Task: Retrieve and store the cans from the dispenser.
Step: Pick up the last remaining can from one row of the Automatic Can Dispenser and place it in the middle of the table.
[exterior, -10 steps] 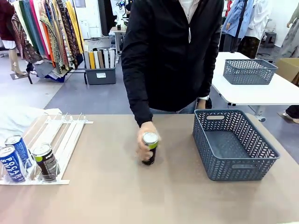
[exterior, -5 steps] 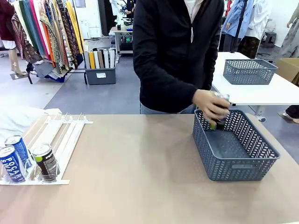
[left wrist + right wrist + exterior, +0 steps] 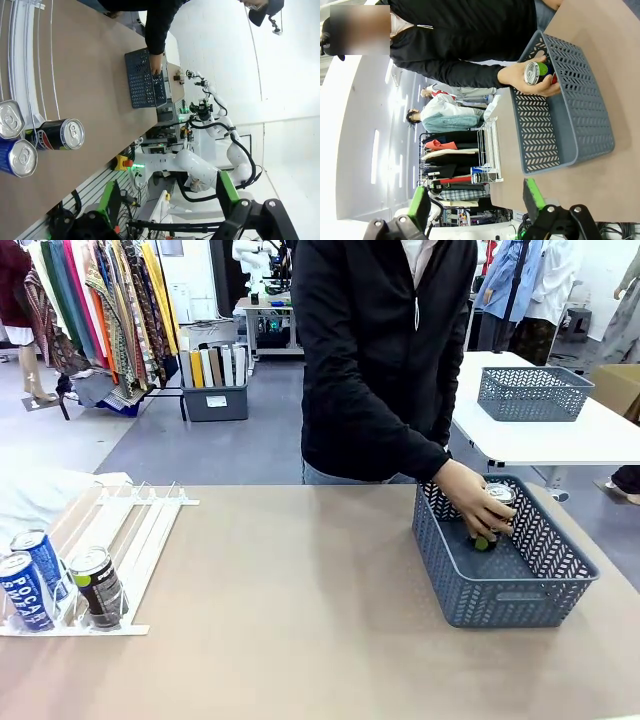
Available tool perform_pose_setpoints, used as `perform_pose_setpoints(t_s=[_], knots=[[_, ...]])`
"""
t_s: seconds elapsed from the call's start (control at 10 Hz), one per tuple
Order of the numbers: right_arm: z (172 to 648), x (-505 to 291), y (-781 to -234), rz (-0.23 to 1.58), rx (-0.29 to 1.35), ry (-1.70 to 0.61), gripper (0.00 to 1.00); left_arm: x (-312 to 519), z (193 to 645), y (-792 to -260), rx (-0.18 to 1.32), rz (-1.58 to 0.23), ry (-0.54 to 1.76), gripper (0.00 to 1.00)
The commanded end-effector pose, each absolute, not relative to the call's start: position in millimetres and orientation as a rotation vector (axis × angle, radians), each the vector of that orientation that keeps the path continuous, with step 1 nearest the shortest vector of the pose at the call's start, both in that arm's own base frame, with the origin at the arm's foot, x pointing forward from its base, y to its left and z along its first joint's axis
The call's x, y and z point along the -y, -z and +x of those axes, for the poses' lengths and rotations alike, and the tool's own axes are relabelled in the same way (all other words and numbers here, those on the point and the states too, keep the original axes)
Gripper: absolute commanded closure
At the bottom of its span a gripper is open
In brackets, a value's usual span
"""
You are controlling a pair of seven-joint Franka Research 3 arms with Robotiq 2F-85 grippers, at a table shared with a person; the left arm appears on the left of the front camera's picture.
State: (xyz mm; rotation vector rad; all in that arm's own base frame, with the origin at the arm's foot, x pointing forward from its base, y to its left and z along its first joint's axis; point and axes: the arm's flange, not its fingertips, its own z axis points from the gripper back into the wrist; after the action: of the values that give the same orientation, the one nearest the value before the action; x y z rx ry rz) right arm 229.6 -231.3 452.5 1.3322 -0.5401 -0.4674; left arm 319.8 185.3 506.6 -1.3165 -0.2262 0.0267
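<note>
one outstretched hand (image 3: 478, 506) holds a can (image 3: 536, 73) inside the basket (image 3: 520, 586); left claw (image 3: 167, 189), right claw (image 3: 476, 190) gape empty.

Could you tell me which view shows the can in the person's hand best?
Right wrist view: the can shows its silver top clearly. Front view: the hand covers most of it. Left wrist view: too small.

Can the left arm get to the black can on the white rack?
Probably yes. The black can stands low on the rack, on the left arm's side, with nothing over it; the person's hand is in the basket, and the left end effector is open.
</note>
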Motion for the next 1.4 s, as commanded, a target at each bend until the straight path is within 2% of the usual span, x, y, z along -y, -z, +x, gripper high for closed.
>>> perform_pose_setpoints(t_s=[0.0,0.2,0.3,0.8,0.9,1.3], knots=[[225,232,-453,1.322,0.533,0.45,0.0,-187,317,-505,0.227,-1.313,0.004,0.0],[225,232,-453,1.322,0.533,0.45,0.0,-185,320,-507,0.226,-1.316,-0.027,0.0],[225,232,-453,1.322,0.533,0.45,0.0,-163,324,-505,0.173,-1.22,0.043,0.0],[225,232,-453,1.322,0.533,0.45,0.0,-38,335,-494,0.029,-0.555,0.074,0.0],[225,232,-453,1.322,0.533,0.45,0.0,-17,343,-485,0.041,-0.427,0.074,0.0],[225,232,-453,1.322,0.533,0.45,0.0,19,356,-462,0.179,-0.138,-0.081,0.0]])
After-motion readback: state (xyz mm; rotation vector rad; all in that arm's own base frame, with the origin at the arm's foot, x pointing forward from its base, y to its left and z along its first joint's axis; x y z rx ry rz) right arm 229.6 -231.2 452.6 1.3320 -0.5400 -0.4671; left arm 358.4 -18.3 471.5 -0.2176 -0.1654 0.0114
